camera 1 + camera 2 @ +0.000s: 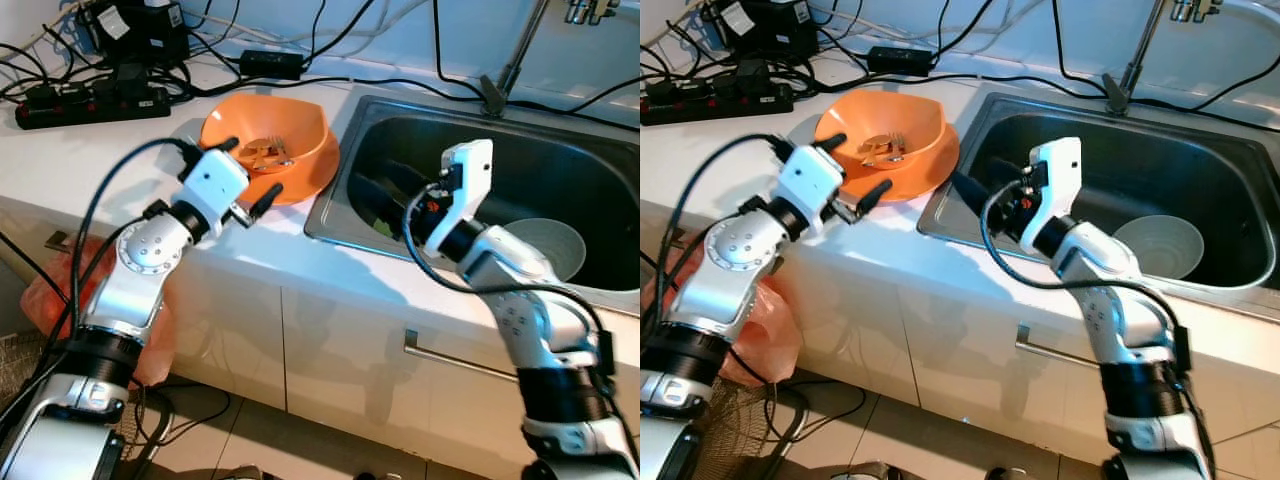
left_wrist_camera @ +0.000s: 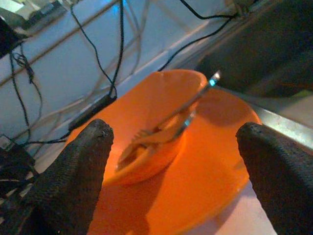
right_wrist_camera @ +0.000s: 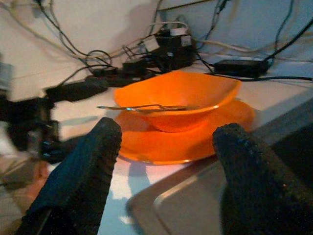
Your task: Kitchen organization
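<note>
Left tool [image 1: 250,170] hovered open at the orange bowl [image 1: 300,140] rim, likely lining up a grasp; right tool [image 3: 161,147] open over the sink [image 1: 520,150], facing the bowl.

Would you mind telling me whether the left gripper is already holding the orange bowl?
No: the left gripper hovers open beside the orange bowl, its black fingers spread apart with nothing between them.

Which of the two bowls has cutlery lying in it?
The orange bowl on the counter, sitting on an orange plate, holds a fork. The pale bowl down in the sink looks empty.
</note>
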Controlling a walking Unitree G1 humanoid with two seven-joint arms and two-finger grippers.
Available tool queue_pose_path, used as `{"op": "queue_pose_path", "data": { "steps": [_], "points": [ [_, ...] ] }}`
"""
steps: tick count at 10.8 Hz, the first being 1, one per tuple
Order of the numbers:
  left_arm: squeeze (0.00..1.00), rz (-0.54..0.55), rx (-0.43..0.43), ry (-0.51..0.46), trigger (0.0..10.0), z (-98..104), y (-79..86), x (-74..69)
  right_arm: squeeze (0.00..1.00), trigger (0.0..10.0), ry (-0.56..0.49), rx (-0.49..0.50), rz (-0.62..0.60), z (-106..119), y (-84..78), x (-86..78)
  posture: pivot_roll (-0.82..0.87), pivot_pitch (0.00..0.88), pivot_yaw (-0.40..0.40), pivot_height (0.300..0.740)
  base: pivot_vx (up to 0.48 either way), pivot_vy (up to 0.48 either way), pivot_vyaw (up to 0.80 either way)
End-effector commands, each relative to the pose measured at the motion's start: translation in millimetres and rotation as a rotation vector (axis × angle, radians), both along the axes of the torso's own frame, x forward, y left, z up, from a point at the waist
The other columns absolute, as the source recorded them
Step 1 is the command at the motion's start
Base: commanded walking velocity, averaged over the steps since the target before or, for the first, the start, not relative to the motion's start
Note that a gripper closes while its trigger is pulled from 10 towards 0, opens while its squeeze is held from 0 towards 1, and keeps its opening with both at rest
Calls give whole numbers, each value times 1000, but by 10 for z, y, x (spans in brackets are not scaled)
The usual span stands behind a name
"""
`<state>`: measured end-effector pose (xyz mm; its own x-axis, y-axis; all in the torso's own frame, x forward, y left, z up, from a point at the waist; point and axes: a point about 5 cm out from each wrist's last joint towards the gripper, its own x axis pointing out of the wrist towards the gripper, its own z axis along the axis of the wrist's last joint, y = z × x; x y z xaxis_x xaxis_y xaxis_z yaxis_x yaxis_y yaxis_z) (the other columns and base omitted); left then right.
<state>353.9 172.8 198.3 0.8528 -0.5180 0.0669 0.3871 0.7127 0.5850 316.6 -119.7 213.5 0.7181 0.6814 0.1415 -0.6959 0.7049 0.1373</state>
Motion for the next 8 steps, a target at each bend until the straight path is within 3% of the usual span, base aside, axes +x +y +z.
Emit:
{"op": "queue_pose_path", "data": {
  "steps": [1, 2, 3, 8],
  "points": [
    [0, -38, 25, -10, 7490, 16, -69, 31, 0, 10000, -10, -6, 52, 41, 53, -64, 130, 76, -8, 740, 0, 0, 0],
    [0, -60, 31, -3, 2157, -8, -103, 40, 0, 10000, -11, -11, 91, 47, 91, -107, 131, 76, -9, 740, 0, 0, 0],
    [0, -64, 34, -1, 0, -18, -107, 48, 0, 10000, -14, -10, 118, 64, 109, -148, 130, 77, -6, 740, 0, 0, 0],
    [0, -89, 10, -10, 0, -21, -125, 80, 0, 10000, -11, -25, 154, 78, 101, -234, 128, 75, 4, 740, 0, 0, 0]
  ]
}}
